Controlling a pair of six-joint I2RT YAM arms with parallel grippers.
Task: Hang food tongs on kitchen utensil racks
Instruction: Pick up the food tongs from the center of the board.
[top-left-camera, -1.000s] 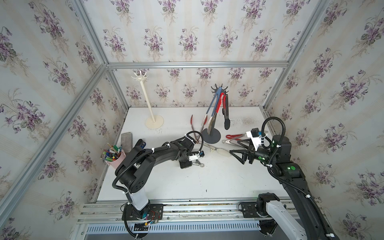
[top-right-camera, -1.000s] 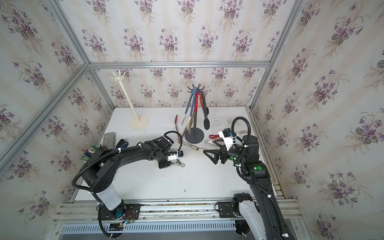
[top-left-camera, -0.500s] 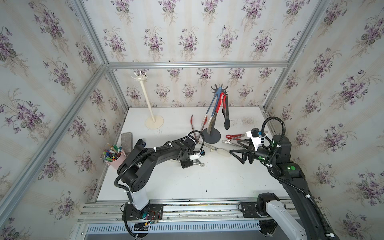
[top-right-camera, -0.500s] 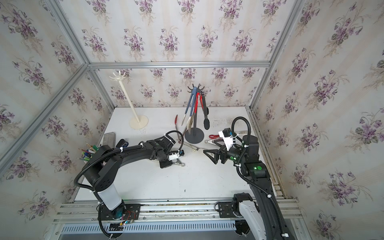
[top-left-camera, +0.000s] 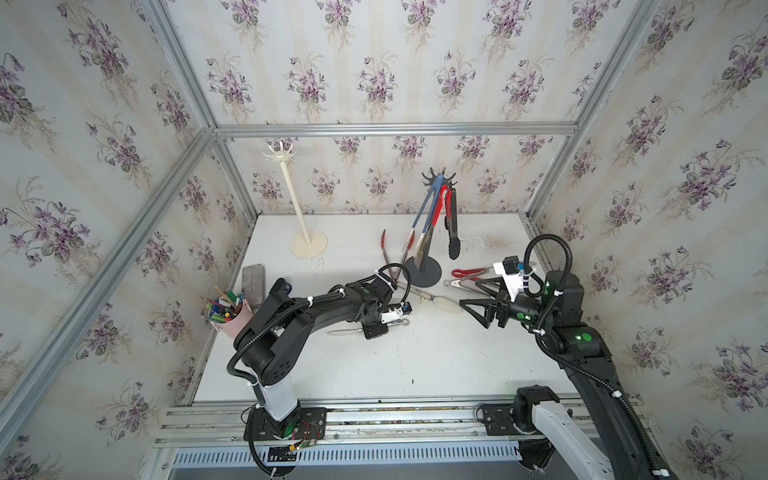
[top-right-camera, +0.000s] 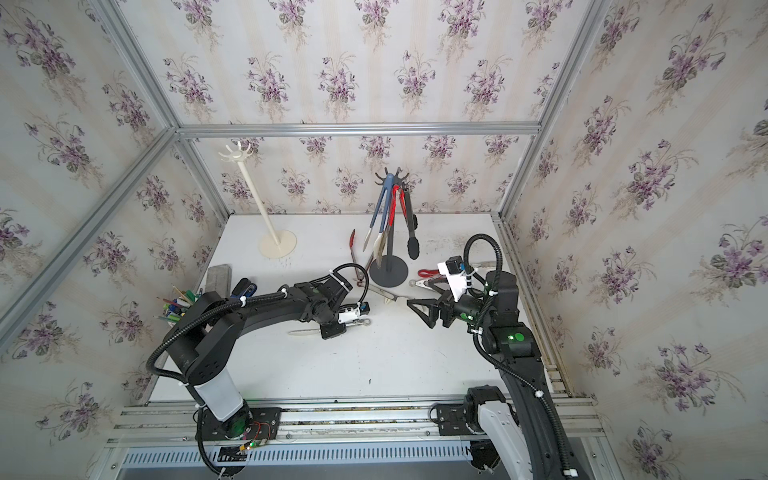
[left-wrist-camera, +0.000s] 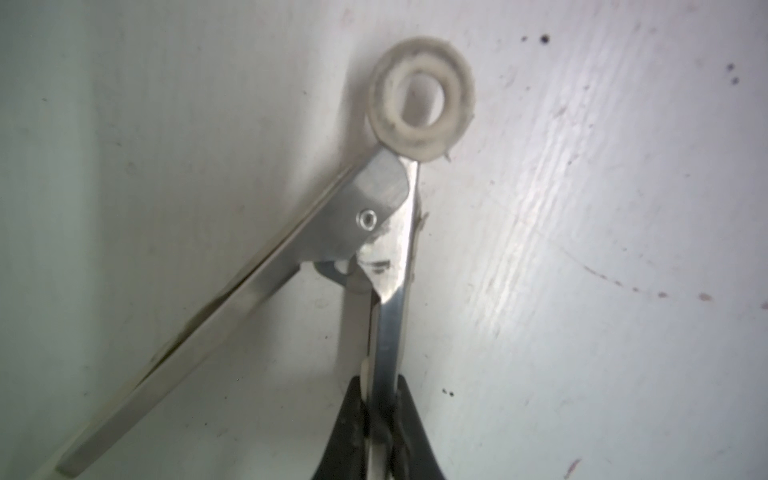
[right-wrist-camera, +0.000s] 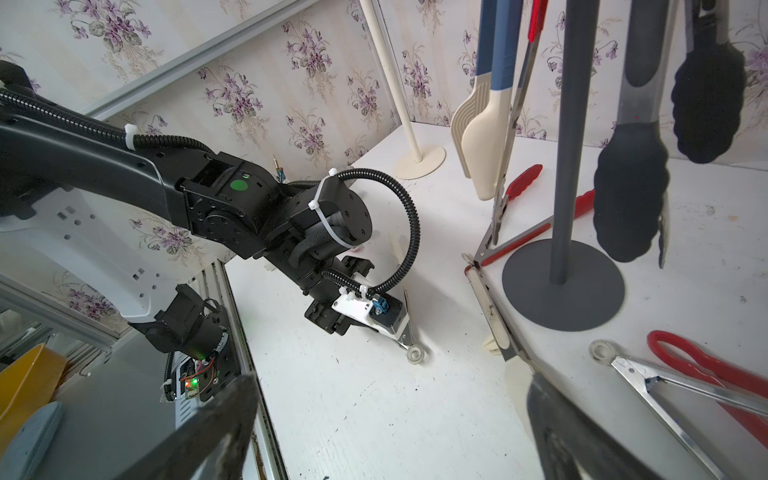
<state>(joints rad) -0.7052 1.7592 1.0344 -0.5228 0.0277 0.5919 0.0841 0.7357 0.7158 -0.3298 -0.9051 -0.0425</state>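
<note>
Since these steel tongs (top-left-camera: 345, 331) look like thin sheet metal on a sprung hinge, I judge them light, stiff along each arm, springy between the arms and slick to pinch. The sensible hold is on one arm close to the hinge, which leaves the cream ring (top-left-camera: 402, 322) free for a hook.

In both top views they lie flat on the worktop (top-left-camera: 374, 374), in front of the dark grey rack (top-left-camera: 424, 272) and well apart from the cream-white rack (top-left-camera: 297, 208), whose hooks are bare. The left gripper (top-left-camera: 376, 329) sits low over them, between ring and tip. The right gripper (top-left-camera: 468, 293) hovers nearby, spread wide and empty.

From the left wrist, the black fingers (left-wrist-camera: 345, 436) press on either side of a single steel arm just short of the hinge, so the left gripper (left-wrist-camera: 380, 419) is pinched narrow on the steel tongs (left-wrist-camera: 374, 232). The other arm splays away. The cream ring (left-wrist-camera: 419, 112) lies ahead, clear of the fingers. Held by one arm, the tongs may pivot or swing when lifted.

From the right wrist, the right gripper (right-wrist-camera: 395, 432) shows both fingers far apart with nothing between them. Beyond it, the cream ring (right-wrist-camera: 415, 354) pokes out past the left gripper (right-wrist-camera: 357, 316). The dark grey rack (right-wrist-camera: 567, 166) already carries blue tongs (right-wrist-camera: 496, 50), red tongs (right-wrist-camera: 536, 20) and black tongs (right-wrist-camera: 631, 187).
</note>
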